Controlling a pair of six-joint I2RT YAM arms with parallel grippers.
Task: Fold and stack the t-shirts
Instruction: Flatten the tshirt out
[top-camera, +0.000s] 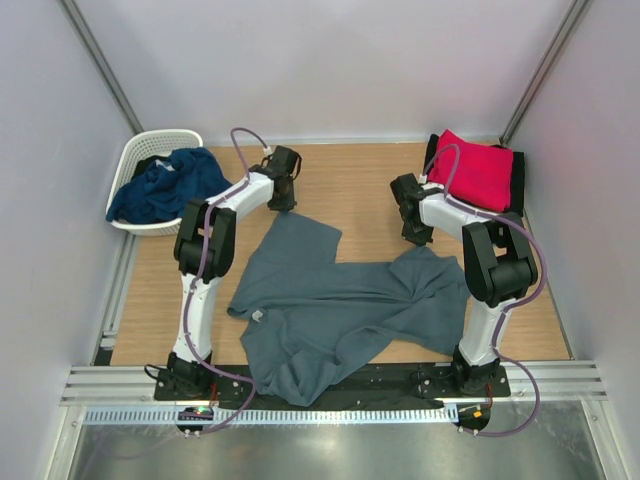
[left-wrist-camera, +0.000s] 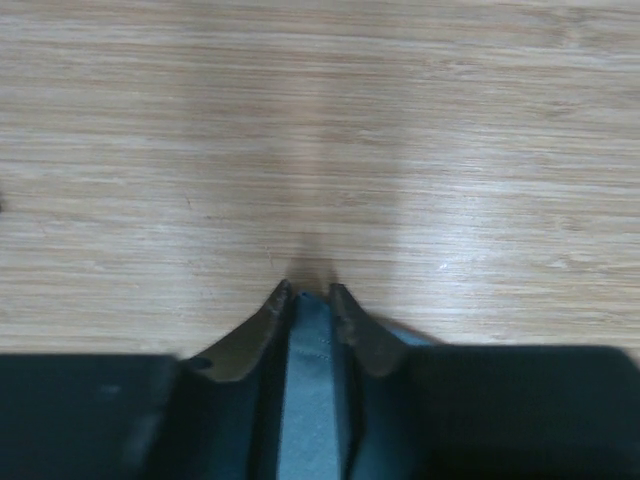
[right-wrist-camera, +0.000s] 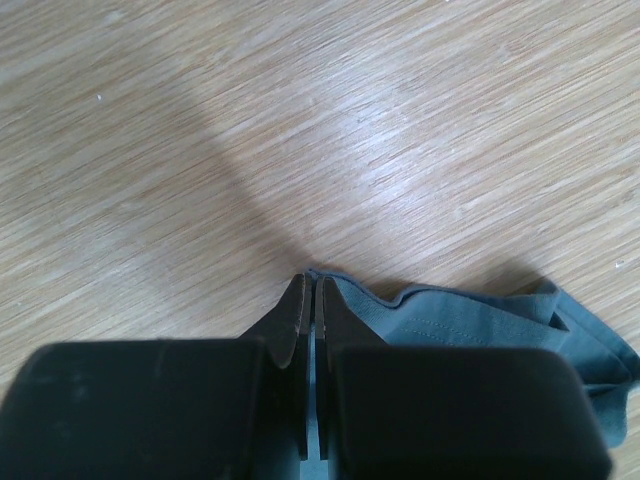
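Centrally, the slate grey-blue soft cloth t-shirt (top-camera: 340, 310) lies spread and rumpled on the pale wooden table (top-camera: 360, 180). Its near end laps over the table's 6 o'clock edge, one corner reaches toward 11 o'clock and another toward 2 o'clock. Toward 1 o'clock from it, a bright red folded t-shirt (top-camera: 472, 170) sits on a black t-shirt (top-camera: 518, 180); toward 10 o'clock, a navy blue crumpled t-shirt (top-camera: 165, 185) fills a white plastic lattice basket (top-camera: 135, 160). The left gripper (top-camera: 283, 195) points down at the 11 o'clock corner, its fingers (left-wrist-camera: 265, 330) grasping a strip of the grey-blue cloth between them. The right gripper (top-camera: 412, 228) is down at the 2 o'clock corner, its fingers (right-wrist-camera: 295, 320) clenched nearly together on the stitched hem, which bunches off toward 3 o'clock in the right wrist view. Both arms reach forward, elbows raised.
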